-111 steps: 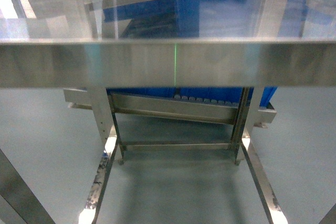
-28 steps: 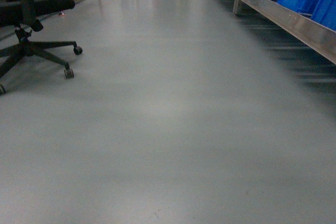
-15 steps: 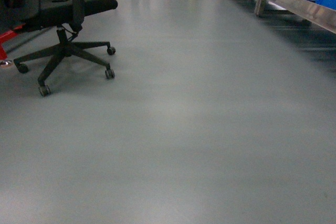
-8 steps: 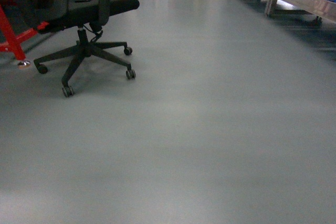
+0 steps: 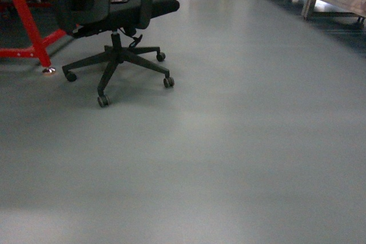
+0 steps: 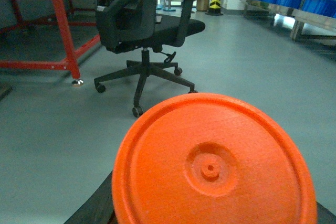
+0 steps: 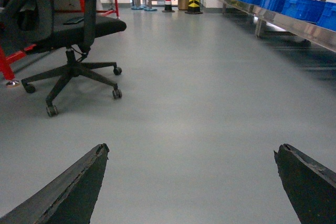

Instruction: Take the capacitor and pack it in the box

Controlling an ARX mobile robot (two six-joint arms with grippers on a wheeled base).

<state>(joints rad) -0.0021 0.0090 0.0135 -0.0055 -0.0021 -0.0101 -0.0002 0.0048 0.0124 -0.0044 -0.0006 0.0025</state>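
Orange fills the lower half of our left wrist view: the flat round end of the capacitor [image 6: 212, 163] sits right in front of that camera, with dark gripper parts showing at its lower edges, so we judge the left gripper [image 6: 210, 219] to be carrying it, pinched end-on so the cylinder points ahead. The fingers themselves are hidden behind the disc, so the grip is our reading and not something we see outright. On the other side, the right gripper [image 7: 191, 182] has its two dark fingertips [image 7: 73, 187] spread wide with only bare floor between them; it holds nothing, probably kept free for work at the box. The box shows in none of our views. What lies ahead is grey floor [image 5: 240, 141], a black office chair [image 5: 111, 10] off to the left beside a red frame [image 5: 26, 18], and blue bins [image 7: 294, 6] on a steel rack along the right. We take it that we are in transit with the part, and the packing step is not yet begun.
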